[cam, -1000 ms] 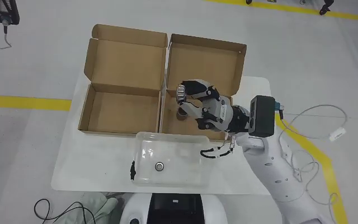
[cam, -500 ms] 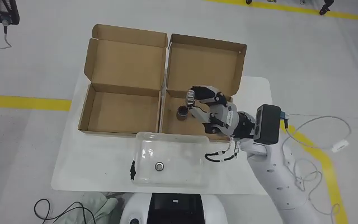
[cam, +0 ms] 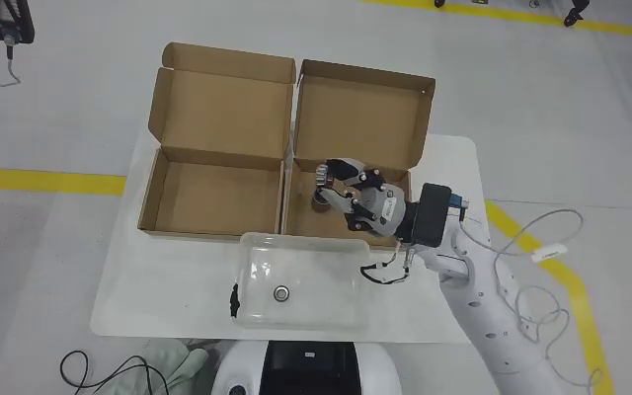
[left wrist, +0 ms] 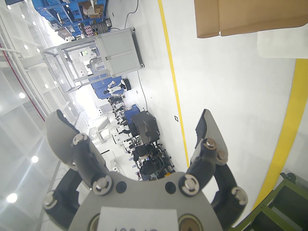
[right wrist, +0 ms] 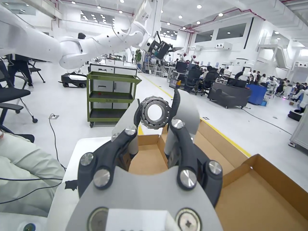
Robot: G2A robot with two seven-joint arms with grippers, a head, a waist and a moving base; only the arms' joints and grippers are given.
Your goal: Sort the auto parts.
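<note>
White tabletop (cam: 449,163) under me carries two open cardboard boxes and a clear bin (cam: 351,296). The part in hand is a roller bearing (right wrist: 156,115), pinched across its outer ring by my right gripper (right wrist: 156,108), whose fingers are closed to the bearing's width. Seen from the top, I hold it over the far-left part of the right box (cam: 301,225), just above a dark ring (cam: 322,203) already lying on that box's floor. I judge this to be the drop-off step: next I should lower beside the ring, not onto it, then spread the fingers. The left box (cam: 212,197) lies alongside. One small round part (cam: 281,293) waits in the bin. My left gripper (left wrist: 131,121) is spread wide, holding nothing, off the table.
</note>
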